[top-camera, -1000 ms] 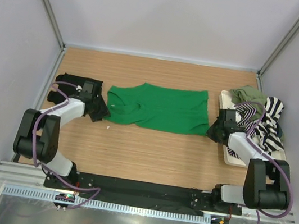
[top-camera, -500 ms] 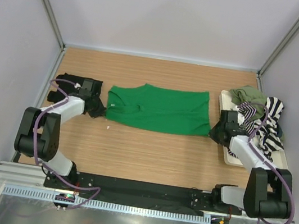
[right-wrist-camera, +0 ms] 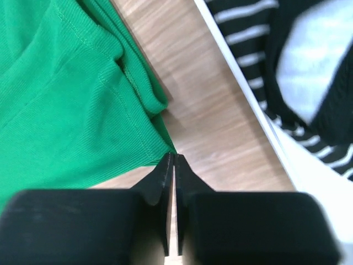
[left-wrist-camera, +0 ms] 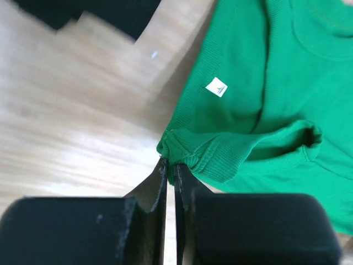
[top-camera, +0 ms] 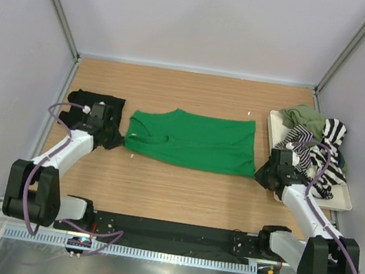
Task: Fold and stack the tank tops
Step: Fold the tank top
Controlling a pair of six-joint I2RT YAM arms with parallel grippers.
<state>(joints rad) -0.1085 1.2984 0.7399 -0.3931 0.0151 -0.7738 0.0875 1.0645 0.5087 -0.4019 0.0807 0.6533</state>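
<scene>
A bright green tank top (top-camera: pixel 192 141) lies spread across the middle of the table. My left gripper (top-camera: pixel 118 141) is shut on its left shoulder strap (left-wrist-camera: pixel 182 152). My right gripper (top-camera: pixel 260 173) is shut on its right bottom corner (right-wrist-camera: pixel 162 144). A black tank top (top-camera: pixel 83 103) lies folded at the far left, partly under my left arm. An olive tank top (top-camera: pixel 303 117) and a black-and-white striped one (top-camera: pixel 325 149) lie heaped in a white tray (top-camera: pixel 344 202) at the right.
The tray's edge (right-wrist-camera: pixel 259 105) runs close beside my right gripper. Grey walls enclose the table on the left, back and right. A small white scrap (top-camera: pixel 249 112) lies behind the green top.
The right gripper has pulled back toward the near edge with the green top, dragging its front edge nearer. The left arm is still partly over the black top.
</scene>
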